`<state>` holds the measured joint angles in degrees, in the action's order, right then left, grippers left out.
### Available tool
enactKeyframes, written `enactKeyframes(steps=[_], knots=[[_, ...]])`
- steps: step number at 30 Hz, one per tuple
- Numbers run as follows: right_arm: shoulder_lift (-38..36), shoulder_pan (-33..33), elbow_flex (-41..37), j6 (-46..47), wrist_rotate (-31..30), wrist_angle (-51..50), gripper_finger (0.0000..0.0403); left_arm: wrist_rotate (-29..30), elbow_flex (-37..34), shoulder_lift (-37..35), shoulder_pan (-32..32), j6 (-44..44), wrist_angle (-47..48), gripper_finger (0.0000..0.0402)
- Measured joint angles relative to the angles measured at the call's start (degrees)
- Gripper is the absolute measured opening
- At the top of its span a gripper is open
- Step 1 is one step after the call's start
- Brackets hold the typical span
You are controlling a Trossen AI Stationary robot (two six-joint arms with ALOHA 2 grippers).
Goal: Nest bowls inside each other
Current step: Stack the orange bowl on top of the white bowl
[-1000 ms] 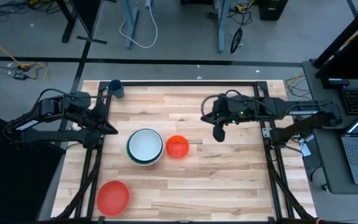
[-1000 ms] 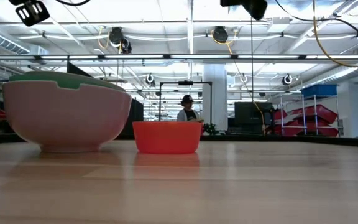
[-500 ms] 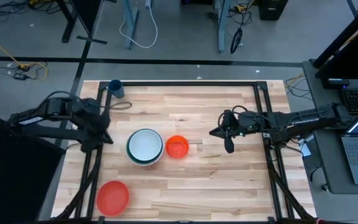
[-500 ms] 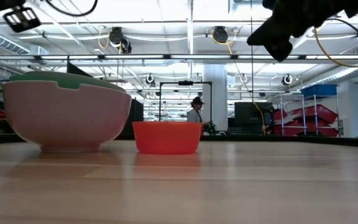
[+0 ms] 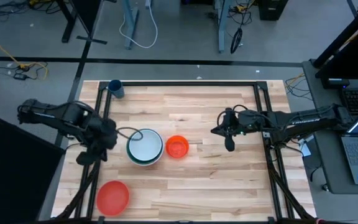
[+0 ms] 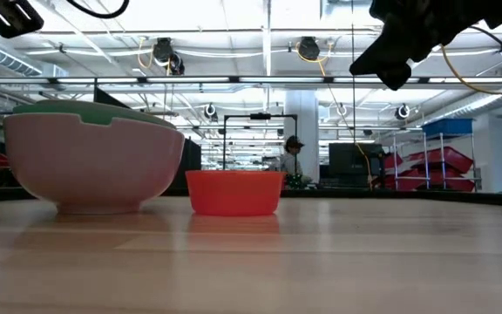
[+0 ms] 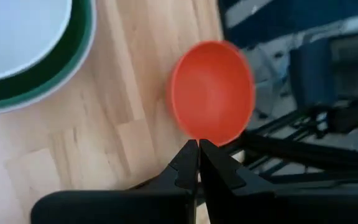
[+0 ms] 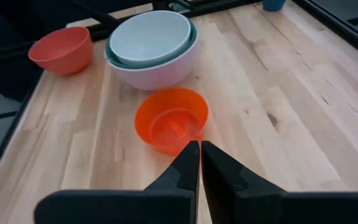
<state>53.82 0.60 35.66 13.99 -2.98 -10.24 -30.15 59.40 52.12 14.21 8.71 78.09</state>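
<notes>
A smaller white bowl sits inside a green bowl, which sits inside the large pink bowl (image 5: 145, 147) (image 6: 94, 157) (image 8: 151, 46), left of the table's middle. Just right of that stack, the small orange-red bowl (image 5: 178, 147) (image 8: 171, 119) stands on its base. The red bowl (image 5: 112, 196) (image 7: 211, 93) stands near the near-left corner. My left gripper (image 5: 91, 152) (image 7: 198, 144) is shut, in the air left of the stack, slanting down toward the red bowl. My right gripper (image 5: 216, 131) (image 8: 200, 144) is shut, in the air right of the orange-red bowl and facing it.
A small dark blue cup (image 5: 115, 88) (image 8: 272, 5) stands at the far left corner. Black frame rails (image 5: 263, 134) run along the table's left, far and right sides. Bare wood lies between the orange-red bowl and my right gripper. A person (image 6: 293, 159) stands in the room behind.
My left gripper has swung from the far left toward the near edge, beside the stack, and tipped further down toward the red bowl. My right gripper has come down and a little toward the near edge, then kept still. Both stayed shut. The bowls have not moved.
</notes>
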Motion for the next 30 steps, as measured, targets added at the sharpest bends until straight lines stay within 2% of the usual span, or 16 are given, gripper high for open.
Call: enactKeyframes(steps=[5,13,17,23,30], knots=[[-0.17,-1.30,-2.16,-0.01,-0.06,0.82,0.0000,6.19,0.00,2.44,4.64,4.66,0.26,0.0000],[-1.37,-1.38,-7.54,2.46,0.03,5.55,0.0000,6.60,0.01,3.00,13.24,16.38,0.28,0.0000],[-2.21,-1.38,-7.56,2.06,0.02,5.72,0.0000,8.44,0.02,4.33,17.28,20.27,-4.48,0.0000],[-3.02,-1.38,-7.58,1.83,0.02,5.55,0.0000,19.18,0.04,11.11,22.56,22.84,-9.79,0.0000],[-3.13,-1.29,-7.56,1.61,0.19,5.62,0.0000,20.14,0.04,20.63,25.79,27.28,-11.13,0.0000]])
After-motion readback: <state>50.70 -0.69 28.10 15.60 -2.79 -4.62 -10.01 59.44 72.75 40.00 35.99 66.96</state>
